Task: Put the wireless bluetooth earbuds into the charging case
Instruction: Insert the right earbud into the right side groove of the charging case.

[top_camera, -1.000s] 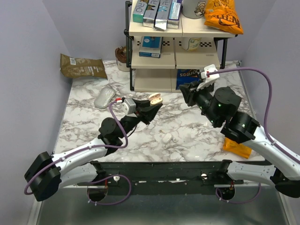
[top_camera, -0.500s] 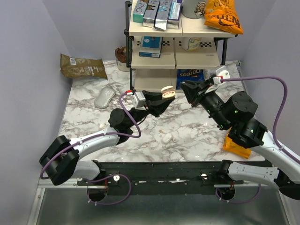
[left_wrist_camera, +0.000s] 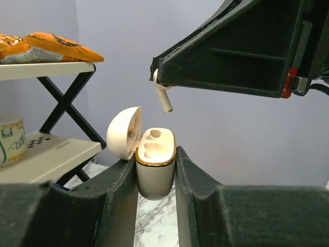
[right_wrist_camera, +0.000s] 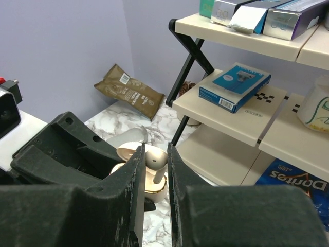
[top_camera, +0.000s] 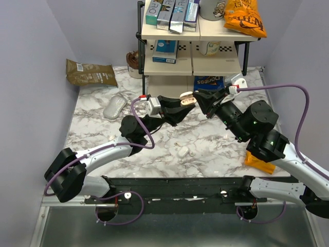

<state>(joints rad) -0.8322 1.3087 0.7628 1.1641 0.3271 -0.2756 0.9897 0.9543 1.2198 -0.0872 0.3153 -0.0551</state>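
Note:
My left gripper (top_camera: 181, 104) is shut on the charging case (top_camera: 186, 98) and holds it upright in the air with its lid open. In the left wrist view the case (left_wrist_camera: 154, 172) sits between my fingers, its gold rim and empty sockets facing up and its lid (left_wrist_camera: 123, 134) tipped left. My right gripper (top_camera: 199, 98) is shut on a white earbud (left_wrist_camera: 163, 98), whose stem hangs just above the case. In the right wrist view the earbud (right_wrist_camera: 156, 162) is pinched between the fingers, directly over the case (right_wrist_camera: 153, 189). A small white piece (top_camera: 183, 152) lies on the marble table.
A shelf rack (top_camera: 193, 67) with boxes and snack bags stands just behind both grippers. A white mouse (top_camera: 114, 108) lies at the left, a brown bag (top_camera: 90, 73) at the back left, a blue chip bag (top_camera: 208, 82) under the rack and an orange packet (top_camera: 259, 162) at the right.
My left gripper has carried the open case up and to the right. My right gripper has swung left toward it, so the earbud now hangs just above the case.

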